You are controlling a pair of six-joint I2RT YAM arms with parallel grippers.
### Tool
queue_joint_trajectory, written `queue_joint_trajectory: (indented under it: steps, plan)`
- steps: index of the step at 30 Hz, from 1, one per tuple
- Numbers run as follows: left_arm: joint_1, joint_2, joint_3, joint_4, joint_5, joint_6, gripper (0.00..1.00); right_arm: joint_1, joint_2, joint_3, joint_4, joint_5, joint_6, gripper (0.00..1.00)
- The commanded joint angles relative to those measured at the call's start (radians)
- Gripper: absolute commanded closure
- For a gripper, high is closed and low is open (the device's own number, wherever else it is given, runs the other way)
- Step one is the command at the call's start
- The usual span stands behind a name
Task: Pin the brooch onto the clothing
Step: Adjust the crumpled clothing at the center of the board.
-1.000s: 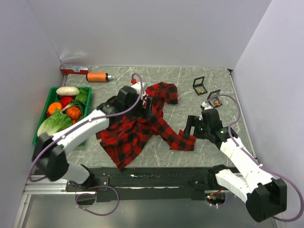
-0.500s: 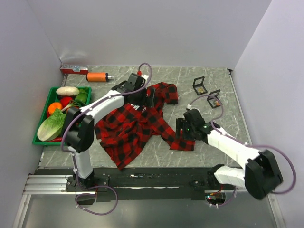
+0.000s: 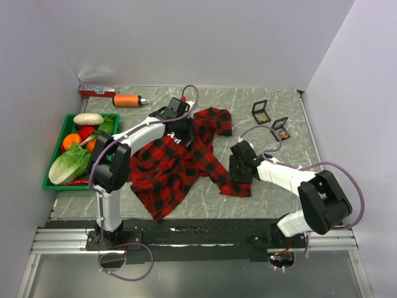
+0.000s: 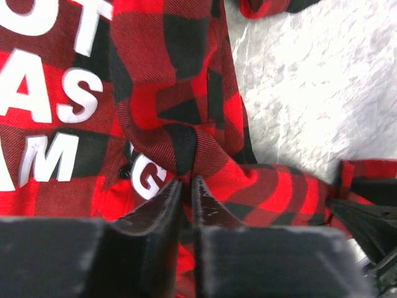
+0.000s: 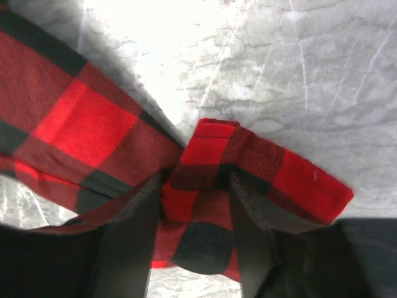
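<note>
Pinching, left gripper (image 4: 186, 181): jaws almost together, clamped on a raised fold of the shirt (image 4: 155, 93) at their tips.
Right gripper (image 5: 195, 186): jaws part-way apart, closed on the end of a sleeve (image 5: 80, 124). The cloth is bunched between them and touches both fingers (image 5: 130, 223).
Cloth at left jaws: white lettering (image 4: 43, 105) lies just beside the pinched fold. Bare table (image 4: 310, 81) shows on the other side.
Cloth at right jaws: the sleeve runs off to the wrist view's upper left. Its cuff end sticks out past the far finger and lies on the table.
Shirt position: crumpled mid-table between the two arms, with one sleeve stretched toward the right arm.
Left arm: reaches across to the shirt's far part.
Right arm: bent low, gripper at the sleeve end.
Boxes (image 3: 260, 111): two small black-framed ones at the far right, apart from the shirt. Their contents are too small to tell.
Tray (image 3: 46, 180): green, at the left edge, holding vegetables, near the shirt but apart from it.
Tube (image 3: 127, 100): orange, at the far edge beyond the tray.
</note>
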Motion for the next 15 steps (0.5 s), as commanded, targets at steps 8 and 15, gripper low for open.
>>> queue_joint_trajectory:
  steps: [8, 15]
  plan:
    - [0.09, -0.244, -0.1, 0.097, -0.098, -0.021, 0.99, 0.006, -0.042, 0.131, -0.046, 0.065, -0.009, 1.0]
    - [0.175, -0.482, -0.203, 0.164, -0.287, 0.005, 0.99, -0.013, -0.15, 0.331, -0.152, 0.19, -0.092, 1.0]
